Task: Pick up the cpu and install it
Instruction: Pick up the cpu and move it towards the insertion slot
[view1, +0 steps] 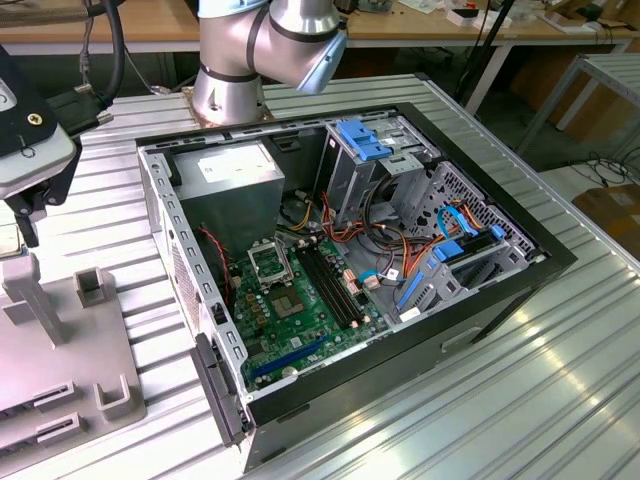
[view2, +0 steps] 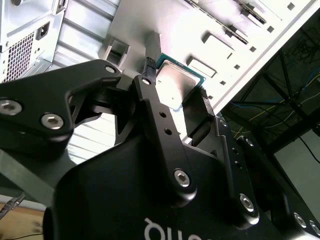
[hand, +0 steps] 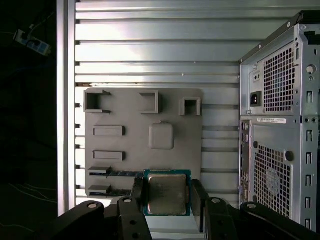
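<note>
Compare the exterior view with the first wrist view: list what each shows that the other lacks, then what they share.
Exterior view: the inside of the case, with the motherboard, its socket and the power supply, plus the arm's base. First wrist view: the cpu held in the gripper, and the case's vented rear. Both: the grey tray, the case and the slatted table.

An open computer case is laid on its side on the ribbed metal counter. Inside it, a green motherboard is seen, with a square socket beside long black memory slots and below a grey power-supply box. At the exterior view's left, the pincer is held above a grey fixture tray.
</note>
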